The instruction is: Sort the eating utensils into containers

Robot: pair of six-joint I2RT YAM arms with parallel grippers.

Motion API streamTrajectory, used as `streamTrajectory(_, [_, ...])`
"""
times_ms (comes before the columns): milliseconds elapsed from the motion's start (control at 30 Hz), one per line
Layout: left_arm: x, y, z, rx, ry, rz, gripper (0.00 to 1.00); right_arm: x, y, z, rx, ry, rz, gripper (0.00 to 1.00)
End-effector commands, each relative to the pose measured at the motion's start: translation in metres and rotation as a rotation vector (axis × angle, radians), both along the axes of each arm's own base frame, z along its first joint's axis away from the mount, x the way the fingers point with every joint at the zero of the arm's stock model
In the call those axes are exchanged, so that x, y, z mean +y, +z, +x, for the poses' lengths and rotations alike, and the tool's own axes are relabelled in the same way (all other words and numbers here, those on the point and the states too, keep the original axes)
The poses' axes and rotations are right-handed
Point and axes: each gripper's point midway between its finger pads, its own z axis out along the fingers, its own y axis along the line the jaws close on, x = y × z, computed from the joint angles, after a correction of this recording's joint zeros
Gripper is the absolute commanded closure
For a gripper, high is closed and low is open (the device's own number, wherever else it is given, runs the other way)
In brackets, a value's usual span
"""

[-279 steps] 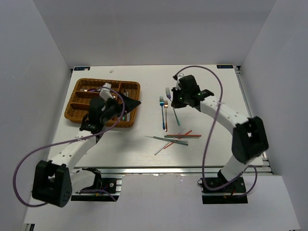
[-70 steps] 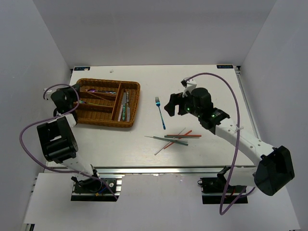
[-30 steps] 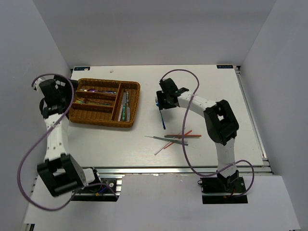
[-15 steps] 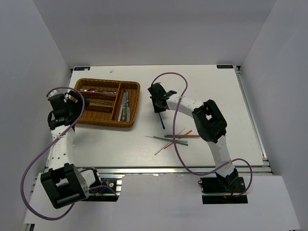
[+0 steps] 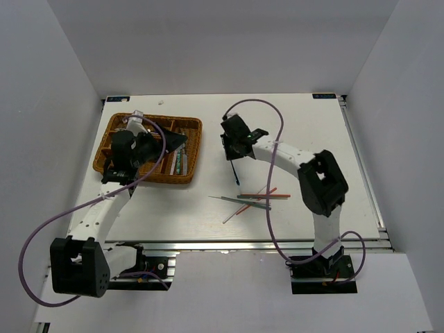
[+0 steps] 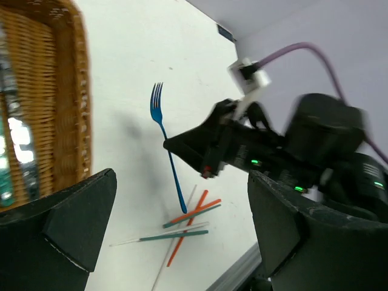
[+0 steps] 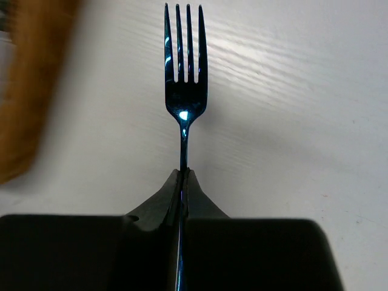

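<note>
2 white arms [image 5: 94,218], black joints [image 5: 73,263], looping purple cables [image 6: 306,47]; green lights [image 6: 253,162], probably LEDs.

Bright, even overhead light; soft shadows; glare on the fork [image 7: 185,100]; blurred wicker tray [image 7: 24,91] edge.

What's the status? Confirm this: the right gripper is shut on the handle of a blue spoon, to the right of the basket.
One thing is wrong: it is a blue fork, not a spoon. The right wrist view shows its four tines. The rest holds: the right gripper is shut on its handle, to the right of the basket.
</note>
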Motion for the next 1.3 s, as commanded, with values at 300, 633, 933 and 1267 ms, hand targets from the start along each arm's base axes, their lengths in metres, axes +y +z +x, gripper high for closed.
streamTrajectory(300, [-0.054, 0.035, 0.020, -0.079, -0.144, -0.008, 0.08, 0.075, 0.159, -0.088, -0.146, 0.342, 0.375, 1.00])
streamTrajectory(633, [-0.066, 0.017, 0.017, -0.038, -0.193, 0.030, 0.78, 0.093, 0.183, -0.101, -0.209, 0.371, 0.342, 1.00])
streamTrajectory(933, [-0.036, 0.014, 0.036, 0.007, 0.008, 0.124, 1.00, 0.064, 0.198, -0.075, -0.327, 0.256, 0.269, 0.16])
streamTrajectory(1267, [0.198, 0.016, 0.084, 0.132, 0.887, 0.399, 1.00, -0.065, 0.173, -0.066, -0.368, 0.008, 0.216, 0.11])
